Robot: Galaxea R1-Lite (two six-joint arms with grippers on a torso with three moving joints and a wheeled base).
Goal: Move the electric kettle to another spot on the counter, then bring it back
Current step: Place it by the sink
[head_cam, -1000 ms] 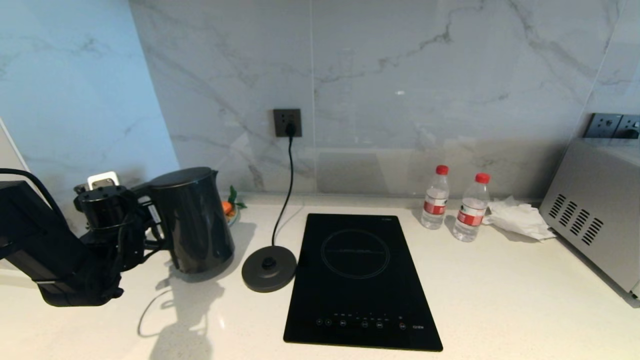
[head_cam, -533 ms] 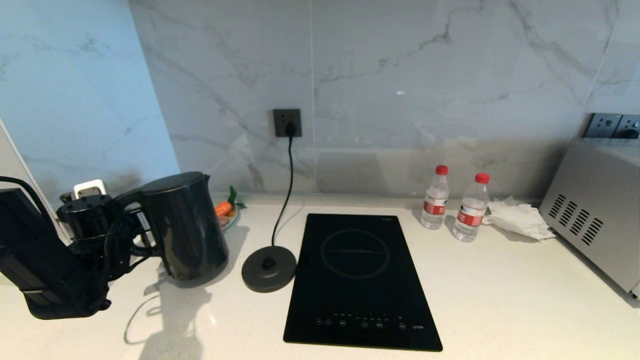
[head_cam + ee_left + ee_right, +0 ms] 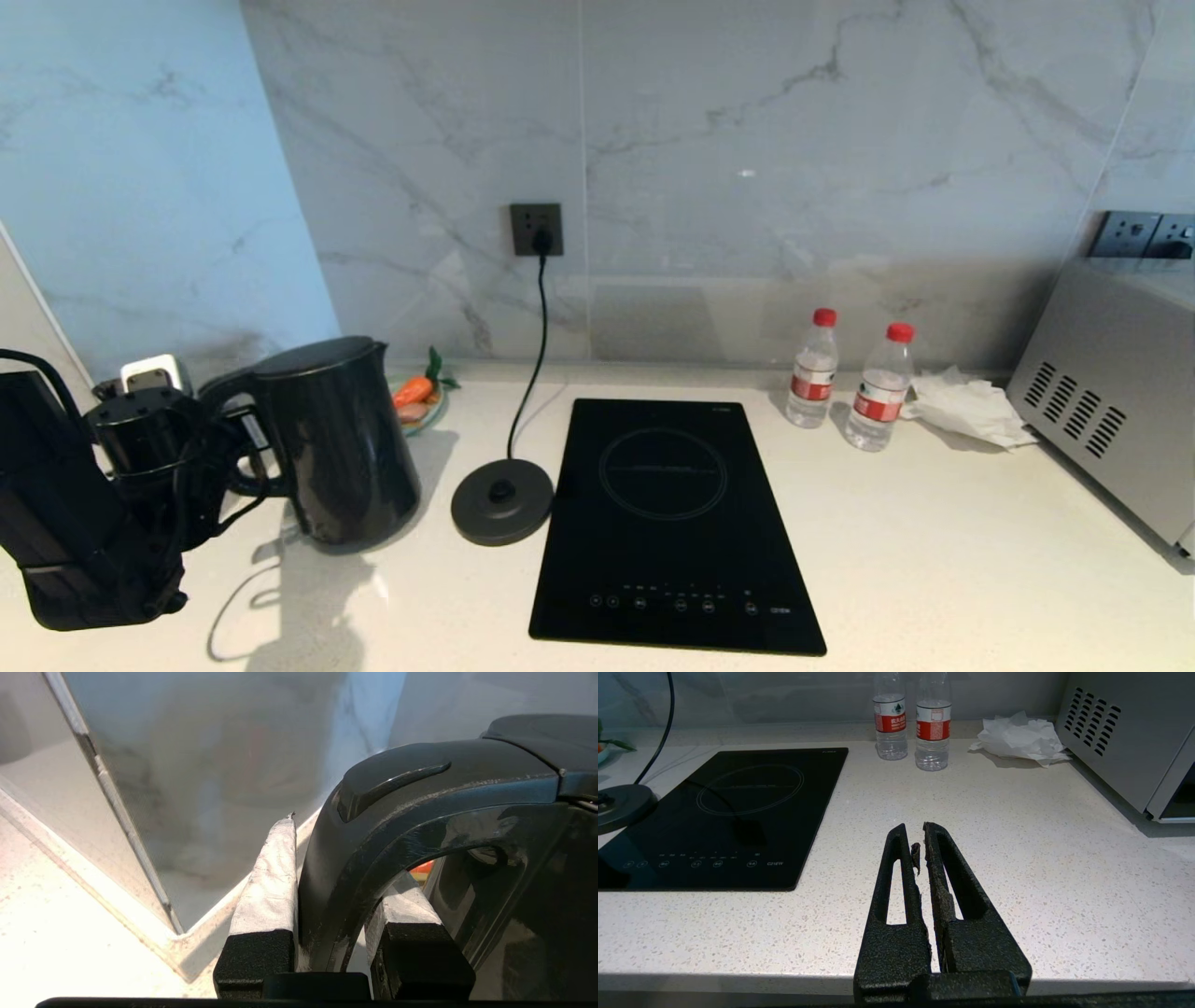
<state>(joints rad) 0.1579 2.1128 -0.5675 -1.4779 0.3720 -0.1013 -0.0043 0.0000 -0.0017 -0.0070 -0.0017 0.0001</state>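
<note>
Bare desk (image 3: 934, 560) lies open in front and right of the induction hob (image 3: 672, 523), while the kettle base (image 3: 502, 501) with its cord (image 3: 534, 355), two water bottles (image 3: 845, 383), crumpled tissue (image 3: 971, 406) and microwave (image 3: 1111, 392) crowd the rear.

— What's behind the worktop?
— A grey-veined marble wall (image 3: 747, 140) with a dark socket (image 3: 536, 229), and a pale blue panel (image 3: 140, 168) on the left.
— And at the far right?
— Possibly a steel microwave (image 3: 1111, 411); bright light glares off the stone.
</note>
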